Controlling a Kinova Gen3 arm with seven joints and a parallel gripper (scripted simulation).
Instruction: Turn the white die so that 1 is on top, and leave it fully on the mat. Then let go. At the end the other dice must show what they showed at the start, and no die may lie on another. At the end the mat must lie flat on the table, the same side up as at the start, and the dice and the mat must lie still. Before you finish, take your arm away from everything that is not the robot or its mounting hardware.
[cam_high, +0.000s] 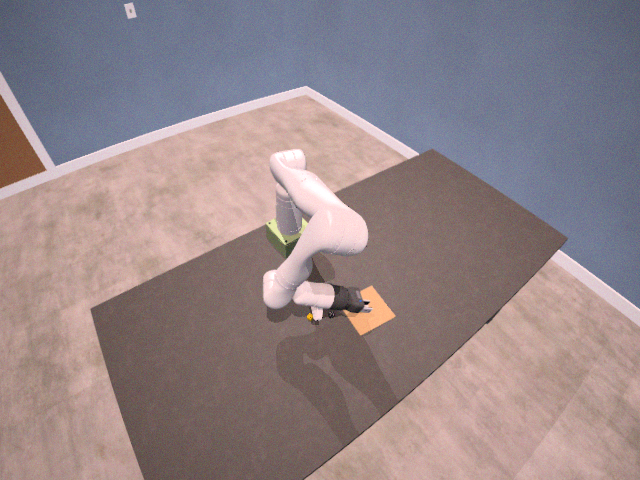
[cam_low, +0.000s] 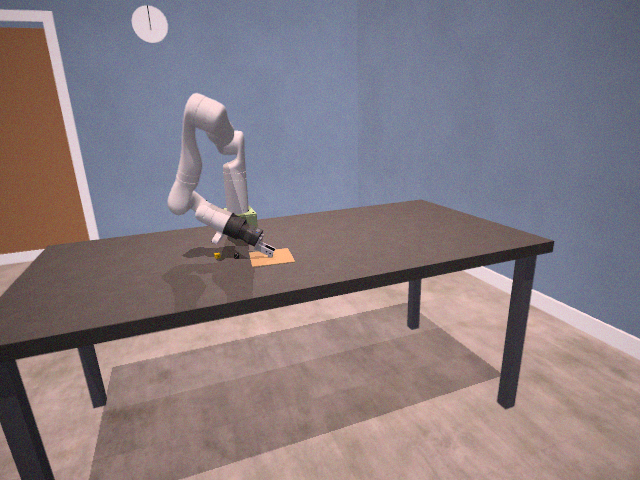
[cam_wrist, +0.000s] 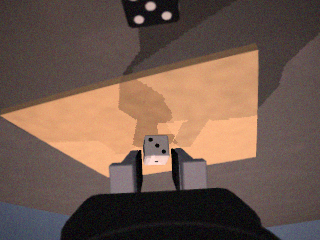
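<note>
The white die (cam_wrist: 156, 149) rests on the orange mat (cam_wrist: 150, 115), between the two fingers of my gripper (cam_wrist: 156, 164). Narrow gaps show on both sides of the die, so the fingers stand open around it. The die shows a three face towards the camera and a one-pip face on the side nearest the gripper body. In the top and exterior views the gripper (cam_high: 366, 306) (cam_low: 268, 249) reaches low over the near-arm edge of the mat (cam_high: 371, 313) (cam_low: 274, 256). The die is too small to make out there.
A black die (cam_wrist: 150, 11) with white pips lies on the dark table just off the mat, and shows in the exterior view (cam_low: 235, 255). A yellow die (cam_high: 310, 317) (cam_low: 217, 255) lies on the table under the wrist. The green arm base (cam_high: 283, 236) stands behind.
</note>
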